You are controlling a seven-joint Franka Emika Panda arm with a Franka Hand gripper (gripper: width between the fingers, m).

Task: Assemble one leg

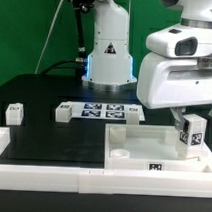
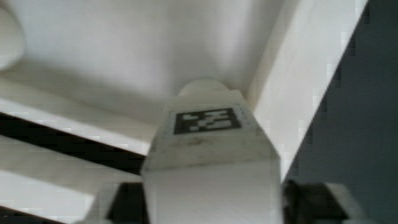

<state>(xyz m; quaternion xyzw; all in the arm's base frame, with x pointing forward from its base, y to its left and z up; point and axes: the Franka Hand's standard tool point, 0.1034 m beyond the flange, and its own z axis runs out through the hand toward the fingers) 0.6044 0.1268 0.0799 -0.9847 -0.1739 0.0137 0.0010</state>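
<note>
The large white square tray-like part (image 1: 142, 146) lay on the black table (image 1: 43, 121) at the exterior view's right, against the white raised border (image 1: 51, 172). The white robot arm (image 1: 181, 67) stood over the tray's right end. The thin flat marker board (image 1: 102, 111) lay behind the tray, mid-table.

Progress: the leg (image 1: 192, 135), a small white upright rectangular block with a black-and-white tag, was standing at the tray's right corner, not carried by the arm. Whether it had seated in a corner hole could not be told, so the join is judged unfinished, and release is left too. Three look-alike white blocks sat unused: one (image 1: 14, 112) at far left, one (image 1: 63, 112) beside the marker board, one (image 1: 133, 114) just behind the tray.

The gripper (image 2: 210, 190) was still closing around the leg (image 2: 210, 150), dark fingers (image 2: 128, 200) on either side in the wrist view, the tagged tip pointing toward the tray's inner wall (image 2: 160, 50).
</note>
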